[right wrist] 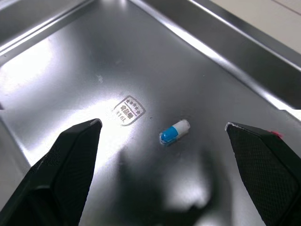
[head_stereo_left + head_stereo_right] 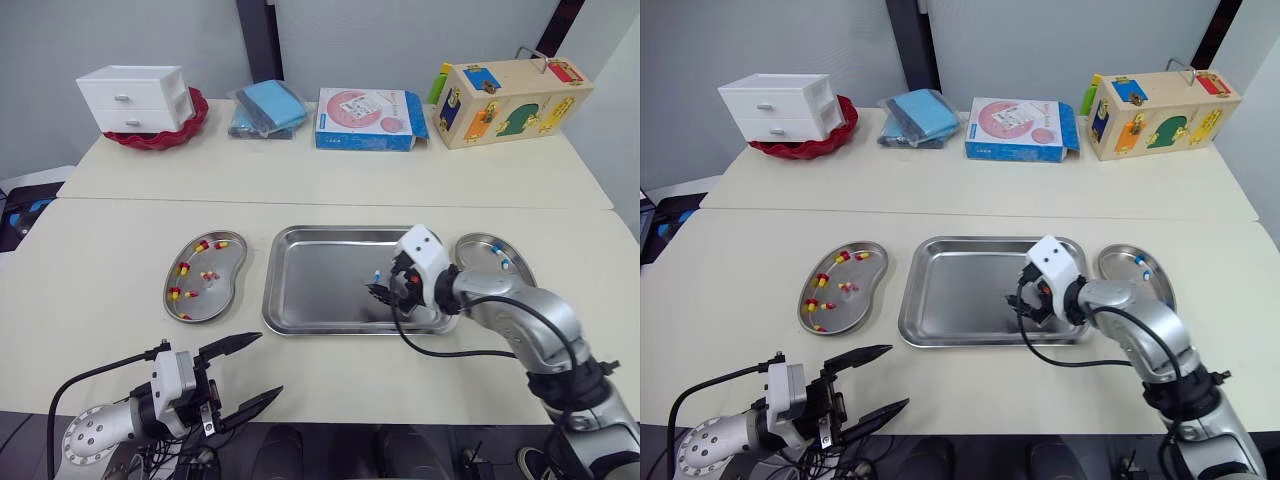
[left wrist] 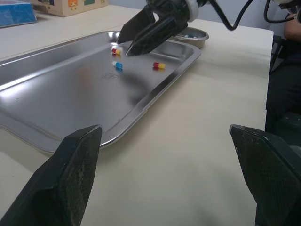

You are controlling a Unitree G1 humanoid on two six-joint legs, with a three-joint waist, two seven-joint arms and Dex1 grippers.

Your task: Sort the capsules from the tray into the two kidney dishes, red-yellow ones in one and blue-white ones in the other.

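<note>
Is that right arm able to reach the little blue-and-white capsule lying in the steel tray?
Probably yes. The right gripper hangs open just above the blue-and-white capsule, which lies on the bare floor of the rectangular steel tray between its two fingers, with nothing in between.

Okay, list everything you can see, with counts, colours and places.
table: one, cream, under everything
tray: one, steel, centre
left dish: one, steel, left of tray
right dish: one, steel, right of tray
red-yellow capsules: about seven in left dish, two in tray
blue-white capsules: two in right dish, one in tray
drawer unit: one, white, far left
basket: one, red, under drawer unit
packet: one, blue, far edge
flat box: one, blue-pink, far centre
wooden box: one, tan, far right
left gripper: black, open, above near edge
right gripper: black, open, over tray
</note>
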